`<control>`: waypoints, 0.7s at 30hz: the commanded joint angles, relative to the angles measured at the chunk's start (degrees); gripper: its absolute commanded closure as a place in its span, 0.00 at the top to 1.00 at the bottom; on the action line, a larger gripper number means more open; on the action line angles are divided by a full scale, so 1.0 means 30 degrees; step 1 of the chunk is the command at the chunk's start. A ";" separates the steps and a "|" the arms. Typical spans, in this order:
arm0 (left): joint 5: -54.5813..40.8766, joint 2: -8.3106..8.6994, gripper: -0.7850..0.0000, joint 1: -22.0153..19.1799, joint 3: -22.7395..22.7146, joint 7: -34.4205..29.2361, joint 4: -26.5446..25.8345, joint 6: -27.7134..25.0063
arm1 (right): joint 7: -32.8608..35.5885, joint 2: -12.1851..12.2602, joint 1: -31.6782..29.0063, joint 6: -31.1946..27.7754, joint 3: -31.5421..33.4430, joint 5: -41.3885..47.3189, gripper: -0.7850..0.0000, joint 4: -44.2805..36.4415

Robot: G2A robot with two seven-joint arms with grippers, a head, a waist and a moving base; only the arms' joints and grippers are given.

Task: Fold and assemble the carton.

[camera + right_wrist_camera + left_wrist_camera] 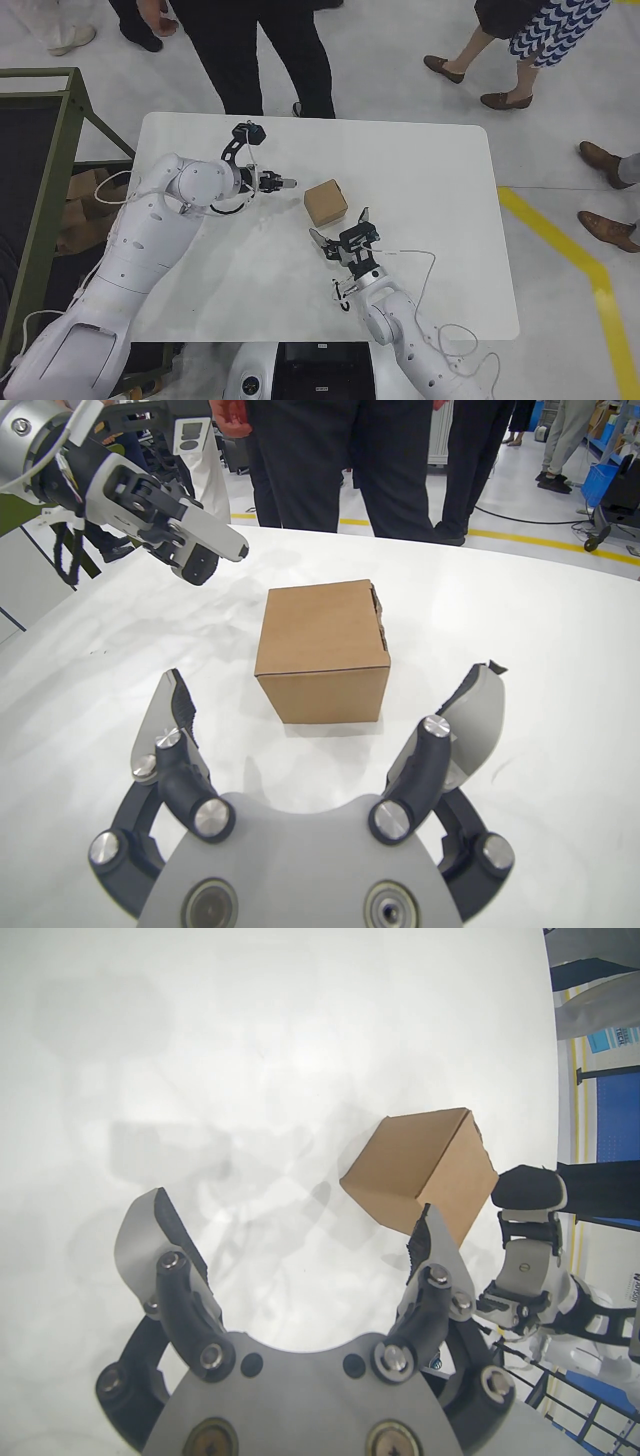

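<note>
A small brown carton (325, 201) stands closed as a cube near the middle of the white table (440, 160). My left gripper (288, 183) hovers just to its left, open with nothing held. In the left wrist view the carton (425, 1175) lies beyond the open left gripper (295, 1223). My right gripper (340, 228) sits a short way in front of the carton, open and apart from it. In the right wrist view the carton (325, 650) stands past the open right gripper (332, 692), one side seam showing a rough flap edge, and the left gripper (220, 555) hangs beyond.
The table's front half and right side are bare. A green-framed rack (45, 130) with cardboard stands off the table's left edge. People stand on the floor behind the far edge (260, 50).
</note>
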 commanded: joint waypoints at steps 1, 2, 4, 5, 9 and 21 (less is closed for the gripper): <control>-0.0153 -0.0209 1.00 -0.0424 0.0581 0.0329 0.0551 0.0025 | -0.0001 0.0001 -0.0002 -0.0005 0.0001 0.0001 1.00 -0.0002; -0.0083 -0.0308 1.00 -0.0621 0.0870 0.0475 0.0743 0.0030 | -0.0001 0.0001 -0.0002 -0.0005 0.0001 0.0001 1.00 -0.0002; -0.0244 -0.0510 1.00 -0.1011 0.1342 0.0721 0.1279 0.0043 | -0.0001 0.0001 -0.0002 -0.0005 0.0001 0.0001 1.00 -0.0002; -0.0284 -0.0611 1.00 -0.1205 0.1578 0.0837 0.1534 0.0022 | 0.0034 0.0002 -0.0022 -0.0022 -0.0003 -0.0018 1.00 -0.0009; -0.0509 -0.0979 1.00 -0.1853 0.2372 0.1237 0.2441 -0.0166 | 0.0150 -0.0065 0.0042 0.0413 -0.0313 -0.0730 1.00 0.0267; -0.0544 -0.2088 1.00 -0.3440 0.4490 0.2449 0.5128 -0.1096 | -0.0865 -0.0548 0.0734 0.2185 -0.0971 -0.0985 1.00 0.1877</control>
